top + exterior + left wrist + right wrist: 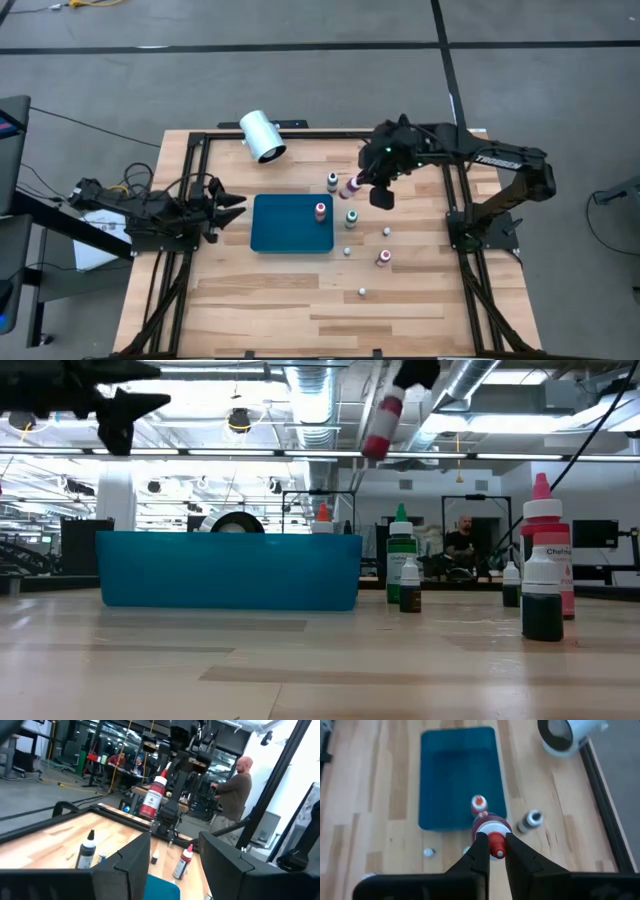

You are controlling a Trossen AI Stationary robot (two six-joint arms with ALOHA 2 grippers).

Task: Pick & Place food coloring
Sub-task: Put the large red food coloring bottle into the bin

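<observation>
We see the right gripper [493, 851] high above the table [260, 300], its fingers pinching the red top of a bottle [381, 422] that hangs in the air, just beside the blue tray [275, 238]. One red-topped bottle [321, 210] stands inside the tray. More bottles stand on the wood nearby, one with a green top [401, 556]. The left gripper [228, 207] moves beside the tray's other end, fingers spread apart.

Most of the teal tray [280, 228] is bare; only one red-topped bottle [321, 211] stands near its right edge. Right of the tray, several small bottles [351, 218] crowd the tabletop [260, 300], while the near side is open.
</observation>
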